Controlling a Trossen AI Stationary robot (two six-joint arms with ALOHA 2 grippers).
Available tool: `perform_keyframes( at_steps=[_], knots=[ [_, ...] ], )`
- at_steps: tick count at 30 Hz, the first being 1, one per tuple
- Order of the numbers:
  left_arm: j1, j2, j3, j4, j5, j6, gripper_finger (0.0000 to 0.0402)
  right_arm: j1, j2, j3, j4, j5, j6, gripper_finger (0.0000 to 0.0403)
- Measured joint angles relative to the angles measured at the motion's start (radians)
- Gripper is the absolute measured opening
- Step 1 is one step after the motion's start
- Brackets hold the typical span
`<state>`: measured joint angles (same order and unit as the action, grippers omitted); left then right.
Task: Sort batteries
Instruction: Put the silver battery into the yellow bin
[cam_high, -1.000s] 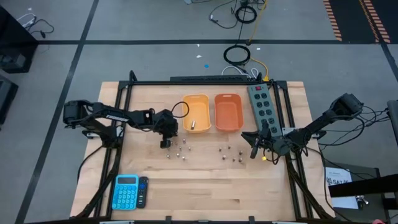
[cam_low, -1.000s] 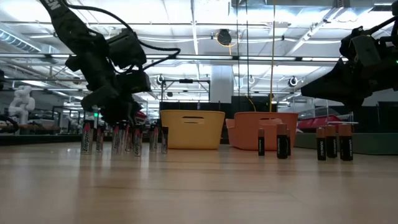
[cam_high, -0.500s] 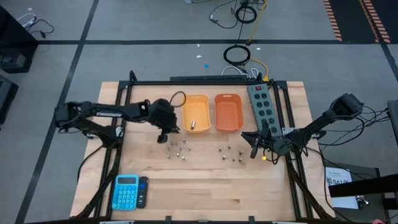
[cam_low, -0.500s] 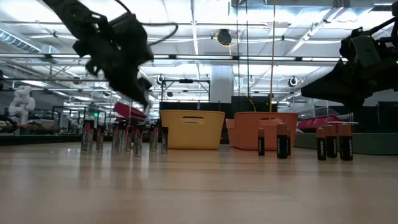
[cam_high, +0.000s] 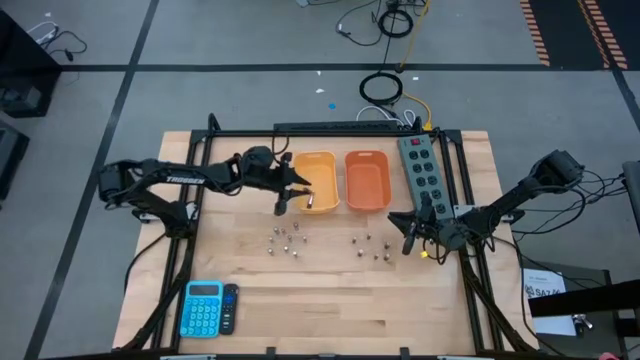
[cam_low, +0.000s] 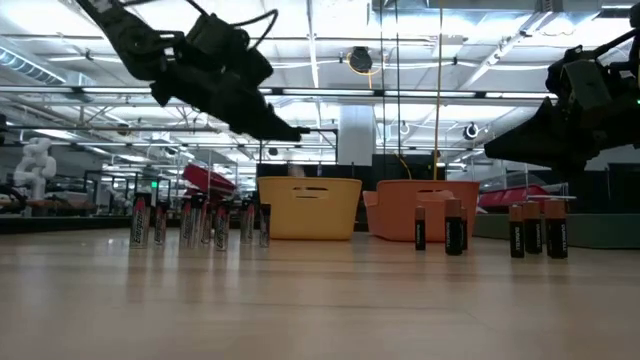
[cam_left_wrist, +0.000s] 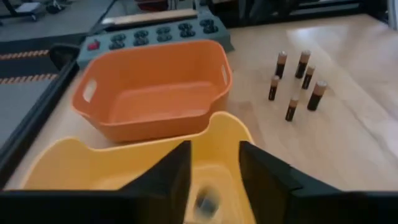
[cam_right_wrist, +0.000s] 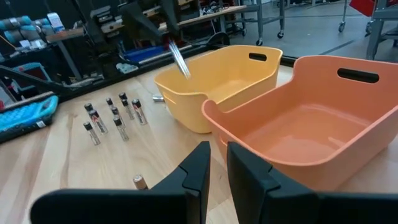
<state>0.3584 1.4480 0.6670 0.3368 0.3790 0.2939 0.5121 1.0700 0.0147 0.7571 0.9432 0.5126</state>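
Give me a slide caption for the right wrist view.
Silver battery drops from the left gripper into the yellow bin, beside the orange bin.

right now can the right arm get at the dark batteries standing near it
Probably yes. The right gripper hangs beside the dark batteries, with only bare table between them. The orange bin sits farther back, out of the way.

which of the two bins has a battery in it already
The yellow bin, the left one of the pair. One battery lies on its floor. The orange bin beside it looks bare inside.
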Motion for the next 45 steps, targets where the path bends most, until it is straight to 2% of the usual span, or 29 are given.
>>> perform_keyframes(
  at_steps=[5,10,17,20,22,26,31,37,45],
  knots=[
    [0.0,0.022,0.013,-0.04,-0.001,0.0,0.0202,0.0,0.029,0.0,0.001,-0.001,0.028,0.0047],
    [-0.004,-0.052,0.061,-0.228,-0.013,-0.024,0.021,0.0,0.05,0.0,0.001,-0.003,0.043,0.0047],
    [-0.05,-0.18,0.083,-0.594,-0.26,-0.065,0.0212,0.0,0.054,0.0,0.005,-0.003,0.033,0.0047],
    [-0.06,-0.199,0.073,-0.759,-0.301,-0.134,0.0212,-0.003,0.054,0.0,0.006,0.003,0.0,0.0047],
    [-0.07,-0.203,0.055,-0.801,-0.305,-0.19,0.0212,-0.013,0.054,0.0,0.018,0.024,-0.037,0.0047],
    [-0.097,-0.187,-0.001,-0.793,-0.311,-0.268,0.0212,-0.054,0.054,0.0,0.074,0.018,-0.125,0.0047],
    [-0.131,-0.155,-0.034,-0.736,-0.31,-0.311,0.0212,-0.107,0.054,0.0,0.128,-0.064,-0.197,0.0047],
    [-0.149,-0.108,-0.034,-0.648,-0.32,-0.357,0.0212,-0.153,0.054,0.001,0.137,-0.137,-0.209,0.0047],
    [-0.151,-0.019,-0.034,-0.602,-0.328,-0.341,0.0212,-0.153,0.054,0.001,0.137,-0.167,-0.189,0.0047]
  ],
)
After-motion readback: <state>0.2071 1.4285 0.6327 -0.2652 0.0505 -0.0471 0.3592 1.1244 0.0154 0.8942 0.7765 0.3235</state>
